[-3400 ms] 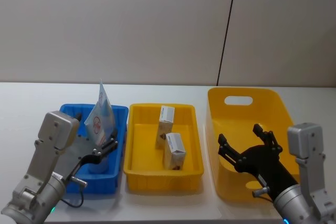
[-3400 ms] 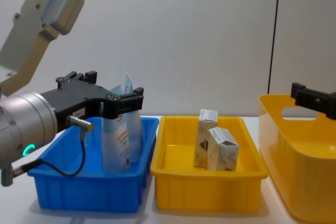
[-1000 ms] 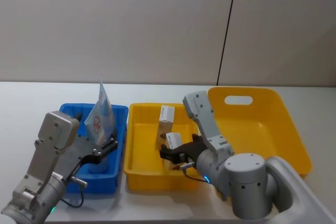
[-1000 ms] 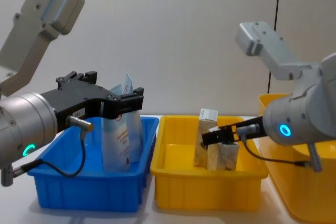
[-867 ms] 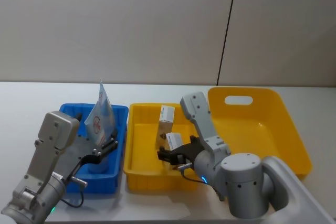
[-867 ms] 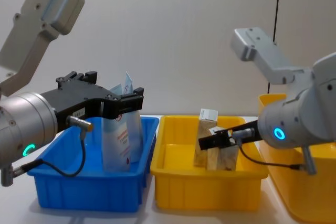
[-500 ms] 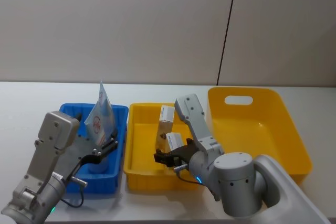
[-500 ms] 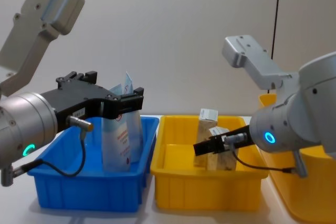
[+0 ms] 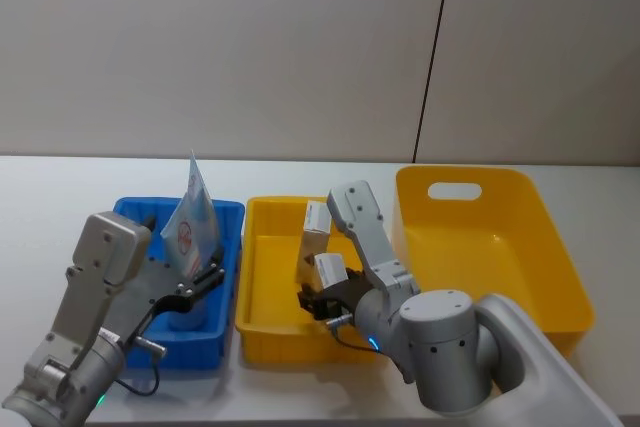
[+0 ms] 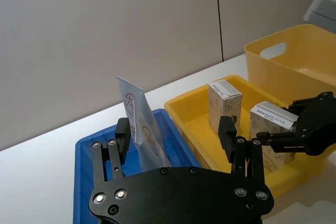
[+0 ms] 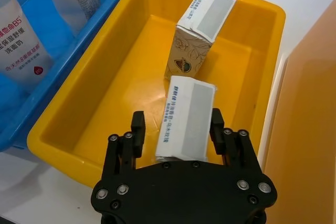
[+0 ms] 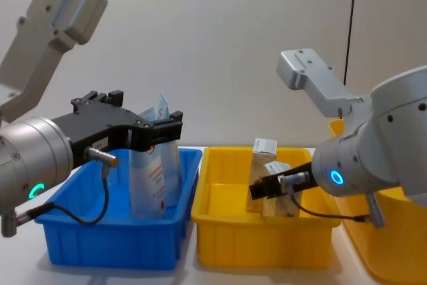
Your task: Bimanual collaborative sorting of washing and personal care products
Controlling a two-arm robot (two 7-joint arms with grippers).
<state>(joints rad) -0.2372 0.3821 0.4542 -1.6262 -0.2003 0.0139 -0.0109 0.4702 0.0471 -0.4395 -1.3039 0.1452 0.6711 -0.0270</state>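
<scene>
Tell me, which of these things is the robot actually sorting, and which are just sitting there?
Being sorted: near carton, straddled by the right hand; far carton; light-blue pouch, at the left hand.
Just sitting there: blue bin, small yellow bin, large yellow tub, table.

Your head view looks forward and down on the table (image 9: 60, 177), taking in the blue bin (image 9: 225, 209), small yellow bin (image 9: 268, 267) and large yellow bin (image 9: 500, 237); your chest view sits lower, seeing the same bins side-on from close by. Each wrist view looks past its own gripper; left gripper (image 10: 175, 129) toward both smaller bins, right gripper (image 11: 178, 120) steeply down, close into the small yellow bin.
</scene>
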